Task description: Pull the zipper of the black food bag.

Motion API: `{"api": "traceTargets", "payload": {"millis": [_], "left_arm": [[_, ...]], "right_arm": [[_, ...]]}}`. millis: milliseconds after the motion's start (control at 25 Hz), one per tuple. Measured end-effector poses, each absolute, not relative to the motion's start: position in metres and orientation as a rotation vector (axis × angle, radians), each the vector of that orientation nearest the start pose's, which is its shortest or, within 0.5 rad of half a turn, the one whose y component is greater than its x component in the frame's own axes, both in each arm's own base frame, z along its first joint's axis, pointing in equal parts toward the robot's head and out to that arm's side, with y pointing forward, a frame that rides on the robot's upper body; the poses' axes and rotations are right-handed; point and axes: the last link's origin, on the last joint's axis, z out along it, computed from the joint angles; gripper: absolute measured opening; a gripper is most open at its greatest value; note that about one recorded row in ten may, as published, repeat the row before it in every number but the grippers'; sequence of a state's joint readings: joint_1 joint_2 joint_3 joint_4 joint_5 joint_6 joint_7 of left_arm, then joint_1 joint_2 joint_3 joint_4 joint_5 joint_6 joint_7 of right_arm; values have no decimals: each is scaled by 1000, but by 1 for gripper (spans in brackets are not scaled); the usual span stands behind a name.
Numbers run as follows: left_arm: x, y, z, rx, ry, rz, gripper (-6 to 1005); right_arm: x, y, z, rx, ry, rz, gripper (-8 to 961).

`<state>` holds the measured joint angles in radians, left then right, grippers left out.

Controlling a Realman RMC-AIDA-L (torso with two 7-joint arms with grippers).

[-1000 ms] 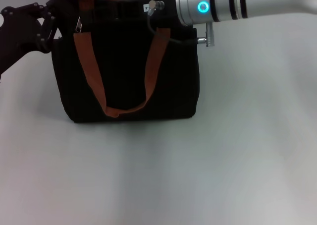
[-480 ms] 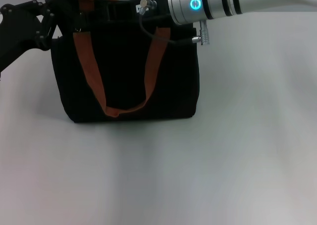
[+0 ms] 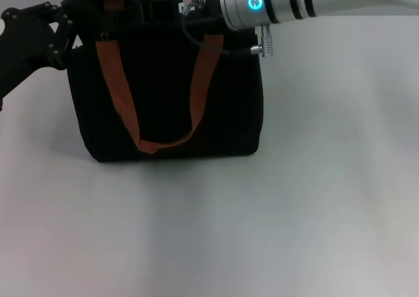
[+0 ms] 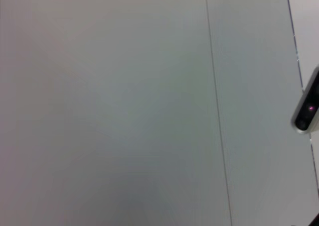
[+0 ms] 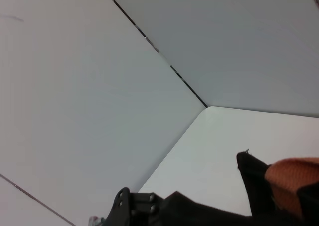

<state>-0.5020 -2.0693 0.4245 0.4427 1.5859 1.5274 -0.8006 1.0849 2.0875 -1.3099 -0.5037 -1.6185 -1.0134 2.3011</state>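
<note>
We see the black bag [image 3: 170, 94] standing upright on the pale table [image 3: 294, 212], an orange strap [image 3: 124, 107] looping down its front. Our left gripper [image 3: 69, 22] sits at the bag's top left corner. Our right arm [image 3: 294, 2], silver with a blue ring light, reaches across the bag's top edge from the right.

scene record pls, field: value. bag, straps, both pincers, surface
bag: black food bag, upright on table, near top of head view
straps: two orange-brown handles, front one hanging down the front panel
left pincer: at bag's top left corner
right pincer: over bag's top edge, left of its silver wrist
zipper: not discernible
surface: plain grey table
</note>
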Motion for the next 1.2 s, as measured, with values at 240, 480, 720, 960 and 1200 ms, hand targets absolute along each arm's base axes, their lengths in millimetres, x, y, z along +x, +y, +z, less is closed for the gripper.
{"api": "traceTargets", "payload": {"millis": [240,480,720,960,1200], "left_arm": [[-272,345,44,-2094,-205,-1009,23],[-268,347,41,-2065,-193,-1039,23],[-265,349,40,-2069,-187,-1044,23],[-261,351,34,-2100,-185,-1040,23],[-262,351,37,-2087,-186,-1041,23]], "right_arm": [[40,433,-87,-2701,1279,677,362],[37,434,-91,-2698,1263,651,362],[37,435,-93,-2685,1260,642,355],[37,438,-92,-2665,1255,648,348],[36,439,-92,-2661,1249,658,338]]}}
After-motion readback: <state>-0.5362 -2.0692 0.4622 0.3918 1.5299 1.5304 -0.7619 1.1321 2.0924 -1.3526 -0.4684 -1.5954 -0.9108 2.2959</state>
